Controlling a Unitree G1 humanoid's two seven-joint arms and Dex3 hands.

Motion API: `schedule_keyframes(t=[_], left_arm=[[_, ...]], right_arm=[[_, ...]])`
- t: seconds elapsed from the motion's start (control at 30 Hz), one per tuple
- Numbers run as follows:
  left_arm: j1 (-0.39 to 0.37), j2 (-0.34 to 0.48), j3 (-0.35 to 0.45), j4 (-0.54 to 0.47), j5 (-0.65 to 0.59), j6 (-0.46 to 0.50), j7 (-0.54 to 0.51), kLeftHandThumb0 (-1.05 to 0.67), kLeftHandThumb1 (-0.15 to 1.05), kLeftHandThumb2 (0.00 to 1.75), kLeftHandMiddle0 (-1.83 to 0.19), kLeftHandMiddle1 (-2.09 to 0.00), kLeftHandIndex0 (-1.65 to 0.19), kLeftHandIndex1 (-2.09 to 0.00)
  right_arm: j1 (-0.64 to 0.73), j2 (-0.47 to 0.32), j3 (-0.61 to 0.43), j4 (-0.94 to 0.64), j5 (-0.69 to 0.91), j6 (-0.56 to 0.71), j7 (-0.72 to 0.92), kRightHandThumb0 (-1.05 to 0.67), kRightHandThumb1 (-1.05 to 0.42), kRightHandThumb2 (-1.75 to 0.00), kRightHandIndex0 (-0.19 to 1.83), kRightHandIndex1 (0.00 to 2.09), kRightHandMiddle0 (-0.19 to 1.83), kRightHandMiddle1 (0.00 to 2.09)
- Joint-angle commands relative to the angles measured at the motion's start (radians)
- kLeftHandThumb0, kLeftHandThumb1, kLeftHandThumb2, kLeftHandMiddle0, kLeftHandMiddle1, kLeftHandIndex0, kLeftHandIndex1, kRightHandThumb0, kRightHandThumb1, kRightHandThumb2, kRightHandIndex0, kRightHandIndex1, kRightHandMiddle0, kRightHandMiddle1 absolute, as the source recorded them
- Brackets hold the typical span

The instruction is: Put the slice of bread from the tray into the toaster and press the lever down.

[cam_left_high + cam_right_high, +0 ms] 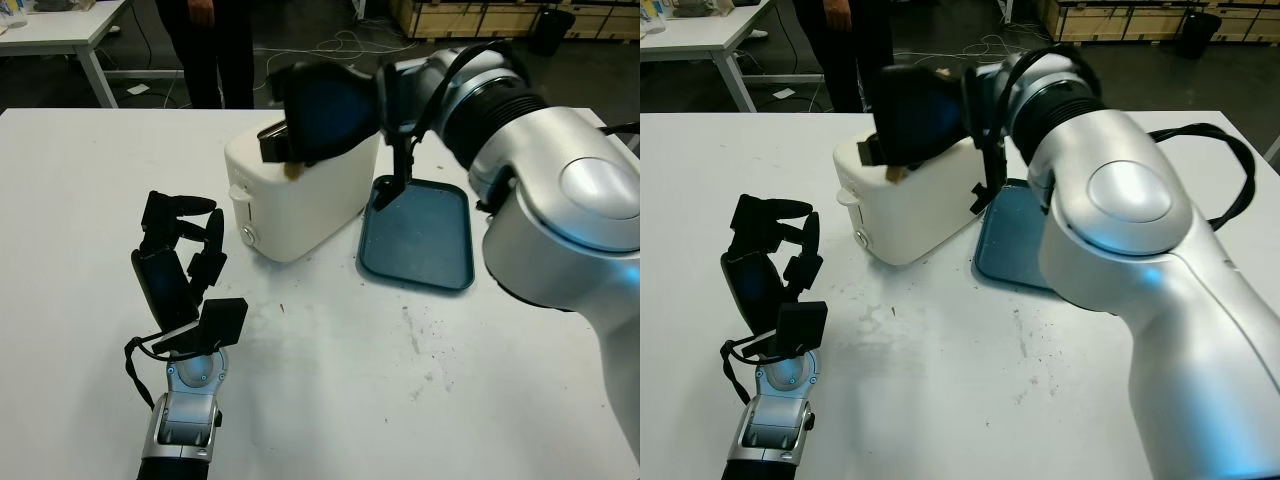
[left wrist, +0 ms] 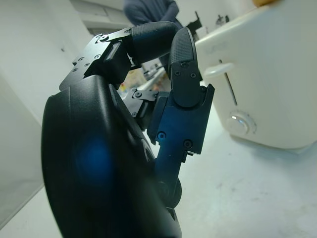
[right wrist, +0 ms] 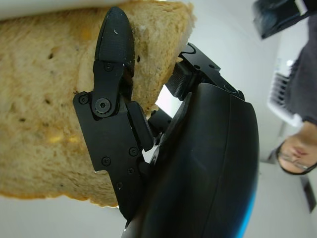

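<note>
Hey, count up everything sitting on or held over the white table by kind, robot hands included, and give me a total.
Toaster: 1
Tray: 1
Slice of bread: 1, gripped by the right hand over the toaster
Robot hands: 2, right hand holding the bread, and left hand curled and holding nothing over the table's near left
Total: 5

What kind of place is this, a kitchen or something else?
Probably a lab or workshop, not a kitchen: the toaster sits on a plain white table, with loose cables on the floor and wooden crates behind.
</note>
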Motion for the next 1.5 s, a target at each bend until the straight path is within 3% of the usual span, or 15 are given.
schedule_keyframes(t=[0.0, 0.3, 0.43, 0.57, 0.63, 0.7, 0.8, 0.93, 1.13, 1.37, 1.47], left_arm=[[0.008, -0.023, -0.006, -0.013, 0.006, 0.004, 0.007, -0.5, 0.92, 0.38, -0.63, -1.7, -0.46, -1.45], [0.015, -0.024, -0.005, -0.018, -0.004, 0.006, 0.001, -0.49, 0.92, 0.37, -0.63, -1.71, -0.46, -1.45], [0.014, -0.024, -0.006, -0.013, -0.011, -0.002, -0.001, -0.49, 0.92, 0.37, -0.64, -1.71, -0.46, -1.46], [0.015, -0.02, -0.008, -0.012, -0.013, -0.003, -0.006, -0.48, 0.92, 0.37, -0.63, -1.7, -0.46, -1.46], [0.013, -0.02, -0.008, -0.011, -0.018, -0.005, -0.009, -0.49, 0.92, 0.36, -0.63, -1.7, -0.46, -1.46], [0.014, -0.02, -0.009, -0.012, -0.02, -0.003, -0.013, -0.49, 0.92, 0.36, -0.63, -1.7, -0.46, -1.46], [0.012, -0.021, -0.011, -0.015, -0.021, 0.003, -0.018, -0.5, 0.92, 0.36, -0.64, -1.71, -0.47, -1.46], [0.009, -0.021, -0.012, -0.009, -0.027, -0.001, -0.021, -0.5, 0.92, 0.35, -0.64, -1.71, -0.47, -1.46], [0.005, -0.018, -0.013, 0.0, -0.041, -0.015, -0.029, -0.49, 0.92, 0.35, -0.65, -1.72, -0.47, -1.46], [0.001, -0.021, -0.017, -0.001, -0.047, -0.007, -0.036, -0.49, 0.92, 0.35, -0.66, -1.72, -0.47, -1.46], [-0.003, -0.023, -0.019, 0.001, -0.044, -0.007, -0.034, -0.49, 0.92, 0.35, -0.66, -1.72, -0.47, -1.46]], right_arm=[[0.012, 0.02, 0.0, 0.004, 0.002, 0.002, -0.001, -0.64, -0.92, -0.7, 1.11, 1.75, 0.78, 1.74], [0.03, 0.024, -0.039, 0.006, 0.048, -0.031, -0.003, -0.65, -0.92, -0.72, 1.11, 1.75, 0.82, 1.69], [0.049, 0.004, -0.145, 0.014, 0.151, -0.031, 0.192, -0.7, -0.92, -0.65, 1.0, 1.73, 0.73, 1.69], [0.051, -0.02, -0.21, 0.015, 0.21, 0.023, 0.423, -0.75, -0.92, -0.41, 0.61, 1.51, 0.57, 1.14], [0.054, -0.032, -0.261, 0.016, 0.261, 0.036, 0.578, -0.77, -0.92, -0.32, 0.38, 1.19, 0.53, 0.65], [0.055, -0.044, -0.299, 0.013, 0.296, 0.045, 0.684, -0.74, -0.92, -0.16, 0.32, 0.75, 0.54, 0.23], [0.054, -0.069, -0.347, 0.007, 0.335, 0.06, 0.802, -0.72, -0.9, -0.06, 0.19, 0.49, 0.45, 0.03], [0.052, -0.097, -0.378, 0.002, 0.355, 0.09, 0.897, -0.67, -0.88, -0.01, 0.03, 0.36, 0.31, 0.0], [0.054, -0.129, -0.42, -0.005, 0.372, 0.106, 0.942, -0.65, -0.82, -0.01, 0.0, 0.15, 0.25, 0.0], [0.058, -0.142, -0.447, -0.011, 0.385, 0.109, 0.901, -0.56, -0.83, -0.01, 0.04, 0.22, 0.25, 0.01], [0.056, -0.144, -0.457, -0.013, 0.389, 0.11, 0.888, -0.51, -0.84, 0.0, 0.01, 0.38, 0.28, 0.01]])
